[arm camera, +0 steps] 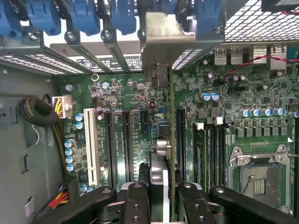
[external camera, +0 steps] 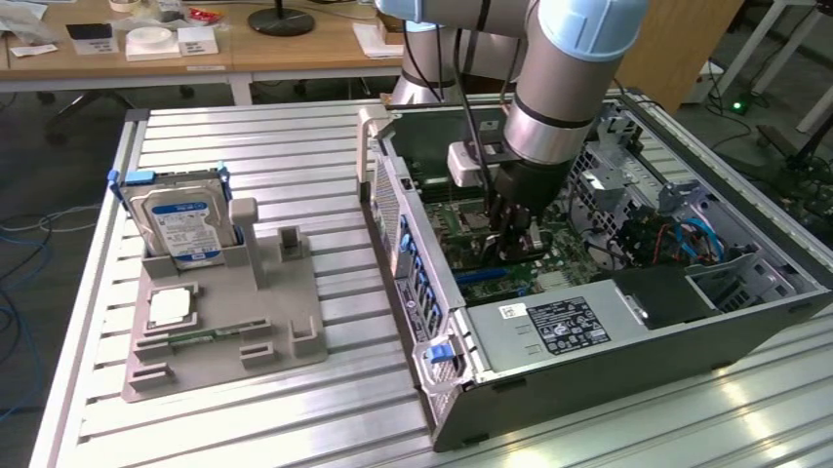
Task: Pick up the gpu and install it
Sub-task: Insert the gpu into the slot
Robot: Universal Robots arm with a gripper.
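Observation:
My gripper (external camera: pixel 516 239) is down inside the open computer case (external camera: pixel 625 341), just above the green motherboard (external camera: pixel 553 258). In the wrist view the gripper (arm camera: pixel 161 193) is shut on the gpu (arm camera: pixel 161 149), which I see edge-on as a thin dark card. The card runs away from the fingers (arm camera: pixel 135 200) to its metal bracket (arm camera: pixel 163 37) at the case's rear slot openings. It stands over the motherboard (arm camera: pixel 126 107) beside a long black expansion slot (arm camera: pixel 180 140). I cannot tell whether its edge touches the slot.
Outside the case, at the exterior view's left, a grey holder (external camera: pixel 221 336) carries a silver hard drive (external camera: pixel 182 219) and a small CPU chip (external camera: pixel 172 307). Blue slot clips (arm camera: pixel 84 16), a white slot (arm camera: pixel 88 144), a cable bundle (arm camera: pixel 39 112) and the CPU socket (arm camera: pixel 259 179) surround the card.

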